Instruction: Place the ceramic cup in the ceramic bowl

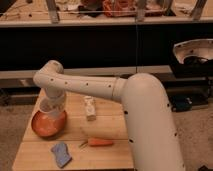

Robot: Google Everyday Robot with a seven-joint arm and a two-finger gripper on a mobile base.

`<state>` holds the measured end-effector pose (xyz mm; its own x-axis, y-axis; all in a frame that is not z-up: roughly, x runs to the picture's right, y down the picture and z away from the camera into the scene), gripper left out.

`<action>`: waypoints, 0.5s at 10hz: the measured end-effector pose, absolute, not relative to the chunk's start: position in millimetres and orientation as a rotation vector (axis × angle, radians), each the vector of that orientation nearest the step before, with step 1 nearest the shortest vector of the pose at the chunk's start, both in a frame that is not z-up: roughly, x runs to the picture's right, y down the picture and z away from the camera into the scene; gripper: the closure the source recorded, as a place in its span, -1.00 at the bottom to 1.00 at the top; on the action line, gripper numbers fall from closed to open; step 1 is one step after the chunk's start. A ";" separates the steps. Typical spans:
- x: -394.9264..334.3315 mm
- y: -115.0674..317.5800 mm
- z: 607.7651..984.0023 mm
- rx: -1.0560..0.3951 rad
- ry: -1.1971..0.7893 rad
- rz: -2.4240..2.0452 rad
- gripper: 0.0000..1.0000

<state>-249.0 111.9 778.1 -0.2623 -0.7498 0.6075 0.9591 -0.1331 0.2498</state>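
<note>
- The robot's white arm (100, 90) is reaching across the wooden worktop (110, 127) to its left side.
- The pincer (51, 107) is hanging over the ceramic bowl (48, 125) — how far it is standing open, I cannot tell.
- The ceramic cup (50, 108) is sitting upright at the pincer, over the bowl's inside; whether it is being gripped is unclear.
- A small white bottle (90, 108) is standing just right of the bowl.
- An orange carrot-like thing (98, 142) and a blue cloth (61, 153) are lying near the front edge.
</note>
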 end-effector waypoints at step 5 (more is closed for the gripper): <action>-252.9 113.0 777.3 -0.393 -0.720 -1.717 -0.60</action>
<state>-252.9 113.0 777.3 -0.2691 -0.7493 0.6050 0.9567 -0.1360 0.2572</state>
